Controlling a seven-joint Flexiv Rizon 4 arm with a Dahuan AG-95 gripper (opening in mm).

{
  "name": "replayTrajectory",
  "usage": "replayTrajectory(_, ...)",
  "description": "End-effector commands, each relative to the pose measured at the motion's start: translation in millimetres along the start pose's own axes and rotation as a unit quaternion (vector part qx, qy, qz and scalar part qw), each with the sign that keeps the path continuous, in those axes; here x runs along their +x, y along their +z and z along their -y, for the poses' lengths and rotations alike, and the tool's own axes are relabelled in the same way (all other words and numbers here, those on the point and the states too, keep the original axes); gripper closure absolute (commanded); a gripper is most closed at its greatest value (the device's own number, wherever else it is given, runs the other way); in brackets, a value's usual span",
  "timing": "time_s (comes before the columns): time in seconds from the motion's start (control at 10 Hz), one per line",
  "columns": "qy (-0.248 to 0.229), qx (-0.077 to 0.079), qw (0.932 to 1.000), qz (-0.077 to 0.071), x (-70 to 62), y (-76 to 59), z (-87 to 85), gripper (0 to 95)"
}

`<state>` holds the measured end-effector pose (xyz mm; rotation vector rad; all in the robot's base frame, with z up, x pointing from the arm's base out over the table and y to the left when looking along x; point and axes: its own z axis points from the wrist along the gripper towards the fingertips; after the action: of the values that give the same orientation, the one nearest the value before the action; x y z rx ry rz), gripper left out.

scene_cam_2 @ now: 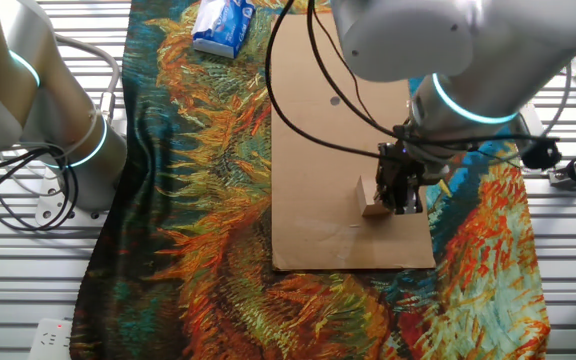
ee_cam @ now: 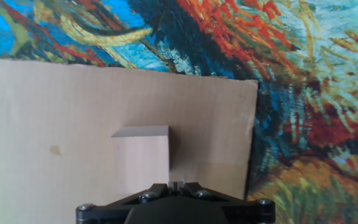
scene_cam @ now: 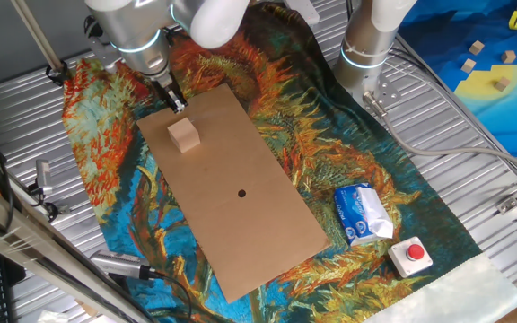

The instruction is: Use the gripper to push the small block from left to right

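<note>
The small block [scene_cam: 184,135] is a plain light tan wooden cube. It stands near the far end of a brown cardboard sheet [scene_cam: 240,193]. My gripper [scene_cam: 176,103] is the narrow black tip of the silver arm. It is shut and empty, with its tip raised higher than the cube's top, just behind it. In the other fixed view the gripper [scene_cam_2: 401,195] stands right next to the block [scene_cam_2: 371,197]; they do not touch. In the hand view the block [ee_cam: 141,158] sits directly ahead of the closed fingertips [ee_cam: 176,184], close to the cardboard's right edge.
The cardboard lies on a colourful painted cloth [scene_cam: 366,152]. A blue-white packet [scene_cam: 363,213] and a beige box with a red button [scene_cam: 411,255] lie near the cloth's near right corner. A second arm's column [scene_cam: 371,45] stands at the back. Tiny wooden blocks [scene_cam: 487,63] lie on a blue-yellow area.
</note>
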<state>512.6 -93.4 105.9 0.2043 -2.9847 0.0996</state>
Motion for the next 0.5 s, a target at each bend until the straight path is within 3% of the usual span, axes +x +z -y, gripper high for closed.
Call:
replayTrajectory(0.1,-0.004,-0.009,0.9999,0.000,-0.3,1.1,0.0,95.0)
replayTrajectory(0.3,-0.002,-0.011,0.9999,-0.005,0.3,1.9,0.8,95.0)
replayTrajectory(0.5,-0.006,-0.022,0.9997,-0.004,-3.6,13.1,2.6,95.0)
